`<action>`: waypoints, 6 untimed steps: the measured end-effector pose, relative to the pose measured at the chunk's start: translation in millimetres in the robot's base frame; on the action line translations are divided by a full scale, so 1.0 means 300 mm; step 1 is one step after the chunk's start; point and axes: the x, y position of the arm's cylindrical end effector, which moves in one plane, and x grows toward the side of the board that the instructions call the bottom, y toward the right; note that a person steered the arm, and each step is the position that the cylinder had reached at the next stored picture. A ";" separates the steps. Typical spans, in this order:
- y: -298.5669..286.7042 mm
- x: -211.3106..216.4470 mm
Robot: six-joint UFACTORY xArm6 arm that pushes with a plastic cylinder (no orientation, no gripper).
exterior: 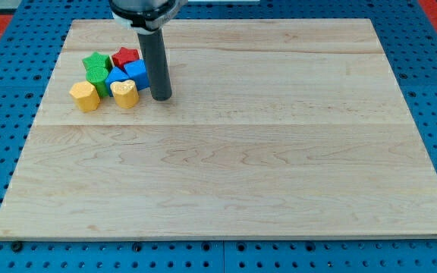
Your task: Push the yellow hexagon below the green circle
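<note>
Wooden surface: blocks clustered by my tip. Yellow hexagon untouched, tip right of it; no hand fitted; push pending.

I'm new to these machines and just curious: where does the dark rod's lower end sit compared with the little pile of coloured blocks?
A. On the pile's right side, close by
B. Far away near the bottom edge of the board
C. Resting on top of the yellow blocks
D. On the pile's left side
A: my tip stands on the wood just on the view's right of the blue block and the yellow heart-shaped block.
</note>
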 end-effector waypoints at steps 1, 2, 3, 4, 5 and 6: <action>0.058 0.060; -0.073 0.200; -0.395 0.177; -0.546 0.032; -0.498 0.036; -0.409 0.068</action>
